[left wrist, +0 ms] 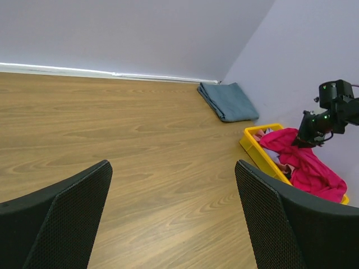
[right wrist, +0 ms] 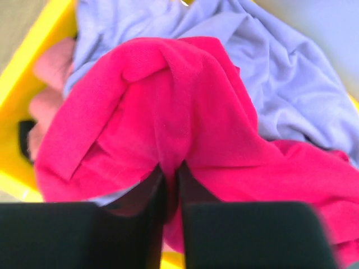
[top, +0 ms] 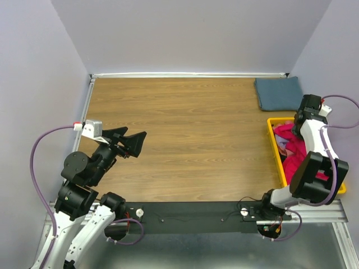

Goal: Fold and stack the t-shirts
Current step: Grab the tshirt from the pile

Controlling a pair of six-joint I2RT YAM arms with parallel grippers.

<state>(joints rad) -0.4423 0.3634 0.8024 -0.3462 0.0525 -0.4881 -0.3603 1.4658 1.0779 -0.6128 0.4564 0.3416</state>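
A crimson-pink t-shirt lies heaped in the yellow bin, over a lavender t-shirt and a pinkish one. My right gripper is shut on a fold of the crimson-pink t-shirt, pinched between its black fingers. From the top view the right gripper hangs over the bin's far end. A slate blue-grey t-shirt lies folded at the table's far right corner. My left gripper stands open above the table's left side, nothing between its fingers.
The yellow bin sits along the right edge of the wooden table. Lavender walls close in the back, left and right. The crimson-pink t-shirt lies within the bin's rim.
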